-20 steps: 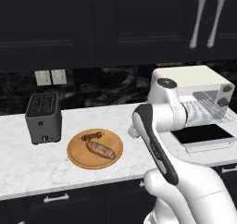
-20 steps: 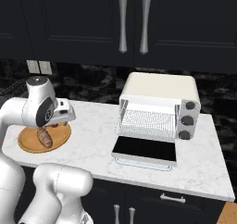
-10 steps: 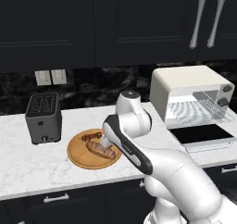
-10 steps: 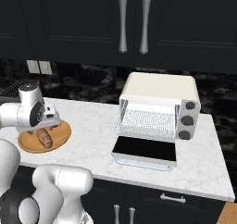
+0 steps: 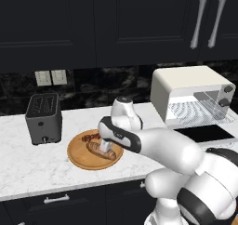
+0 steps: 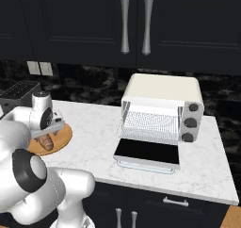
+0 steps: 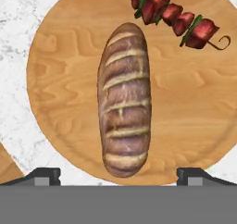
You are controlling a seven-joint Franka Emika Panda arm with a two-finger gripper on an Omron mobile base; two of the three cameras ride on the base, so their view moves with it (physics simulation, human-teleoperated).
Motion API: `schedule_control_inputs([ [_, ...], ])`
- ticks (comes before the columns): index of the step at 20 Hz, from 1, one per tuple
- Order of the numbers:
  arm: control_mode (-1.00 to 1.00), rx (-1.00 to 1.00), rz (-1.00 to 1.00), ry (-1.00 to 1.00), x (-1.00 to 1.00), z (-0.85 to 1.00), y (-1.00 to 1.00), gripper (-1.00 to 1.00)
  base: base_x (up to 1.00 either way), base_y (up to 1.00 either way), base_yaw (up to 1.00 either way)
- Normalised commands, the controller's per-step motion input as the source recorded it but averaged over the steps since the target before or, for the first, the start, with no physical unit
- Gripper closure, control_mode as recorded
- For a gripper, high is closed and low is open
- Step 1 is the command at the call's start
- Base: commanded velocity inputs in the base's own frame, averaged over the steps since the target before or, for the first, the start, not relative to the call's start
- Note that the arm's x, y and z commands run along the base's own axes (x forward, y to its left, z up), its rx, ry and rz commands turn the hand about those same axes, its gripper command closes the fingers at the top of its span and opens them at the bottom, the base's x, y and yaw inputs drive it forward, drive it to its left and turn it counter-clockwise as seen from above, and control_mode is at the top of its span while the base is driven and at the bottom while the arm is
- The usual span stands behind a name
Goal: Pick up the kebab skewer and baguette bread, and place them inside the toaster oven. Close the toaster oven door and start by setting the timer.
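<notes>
We reach for the bread (image 7: 124, 100) on the board (image 7: 60, 102).
End effector (image 7: 118, 174) wide open, empty; we lower straight, one finger each side of the loaf, clear of the skewer (image 7: 176, 15).

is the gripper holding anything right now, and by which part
Nothing is held. The open two-finger gripper hangs above the golden-brown slashed baguette bread, fingertips wide to either side of it, on the round wooden board.
</notes>
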Motion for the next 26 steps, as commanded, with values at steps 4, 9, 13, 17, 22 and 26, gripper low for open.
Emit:
schedule_control_inputs([
  [4,-1.0,0.0,0.03,0.06,0.23,-0.51,0.32,-1.0,0.0,0.0,0.0],
  [9,-1.0,0.0,0.0,0.08,0.06,-0.47,0.21,-1.0,0.0,0.0,0.0],
  [13,-1.0,0.0,0.0,0.05,0.02,-0.23,0.0,-1.0,0.0,0.0,0.0],
  [17,-1.0,0.0,0.0,0.01,-0.05,-0.08,-0.13,-1.0,0.0,0.0,0.0],
  [22,-1.0,-0.02,-0.03,0.01,-0.1,-0.13,-0.01,-1.0,0.0,0.0,0.0],
  [26,-1.0,-0.02,-0.03,0.0,0.0,-0.17,0.0,1.0,0.0,0.0,0.0],
])
